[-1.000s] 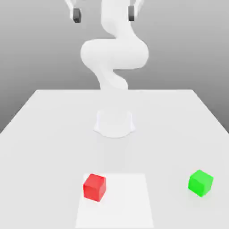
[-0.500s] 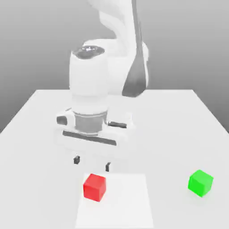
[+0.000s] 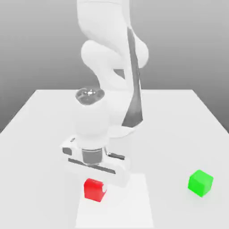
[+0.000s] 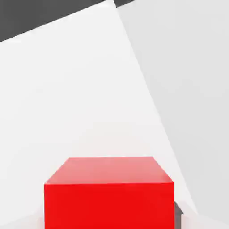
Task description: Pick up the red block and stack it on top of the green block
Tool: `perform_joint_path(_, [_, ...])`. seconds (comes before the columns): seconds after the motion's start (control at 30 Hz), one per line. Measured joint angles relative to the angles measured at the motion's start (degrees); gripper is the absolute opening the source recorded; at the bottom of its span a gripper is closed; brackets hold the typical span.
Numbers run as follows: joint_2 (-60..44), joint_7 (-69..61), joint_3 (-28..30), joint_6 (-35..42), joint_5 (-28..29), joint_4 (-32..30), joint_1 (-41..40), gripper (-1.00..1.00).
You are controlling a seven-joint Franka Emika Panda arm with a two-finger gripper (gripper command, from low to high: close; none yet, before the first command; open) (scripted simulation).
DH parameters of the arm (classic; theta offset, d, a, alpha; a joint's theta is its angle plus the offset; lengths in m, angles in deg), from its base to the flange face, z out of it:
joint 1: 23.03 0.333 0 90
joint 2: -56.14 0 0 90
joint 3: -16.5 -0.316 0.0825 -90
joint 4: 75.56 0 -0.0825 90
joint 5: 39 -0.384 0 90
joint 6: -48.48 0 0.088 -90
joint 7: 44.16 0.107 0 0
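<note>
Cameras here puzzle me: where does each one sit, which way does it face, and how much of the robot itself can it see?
Exterior view: off the arm, facing it across the white table; shows the white arm, the gripper down over the red block, and the green block on the exterior view's right.
Hand view: on the hand, looking down at the red block close up on the table.
Shared: the red block and the table.

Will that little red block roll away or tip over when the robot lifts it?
Rolling looks unlikely: the red block has flat faces and sharp edges. It probably stays stiff, since its sides look straight under the gripper. Its squat, even shape suggests it should sit steadily on the flat-topped green block.
</note>
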Motion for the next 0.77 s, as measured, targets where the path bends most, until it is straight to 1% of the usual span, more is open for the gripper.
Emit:
perform_joint_path(0.1, [6.03,0.16,-0.04,5.13,0.22,-0.88,-0.03,-1.00])
perform_joint_path(0.2, [7.64,3.52,-3.75,8.37,0.51,0.71,7.28,-1.00])
perform_joint_path(0.47, [7.67,15.33,-14.80,14.96,1.09,7.26,28.66,-1.00])
perform_joint_path(0.53, [5.18,17.53,-14.75,13.30,2.59,8.04,29.94,-1.00])
perform_joint_path(0.63, [-0.48,20.42,-13.13,8.30,6.12,8.53,30.84,-1.00])
perform_joint_path(0.67, [-2.37,21.29,-12.45,6.58,7.29,8.63,31.31,1.00])
perform_joint_path(0.77, [-2.37,21.29,-12.45,6.58,7.29,8.63,31.31,1.00])
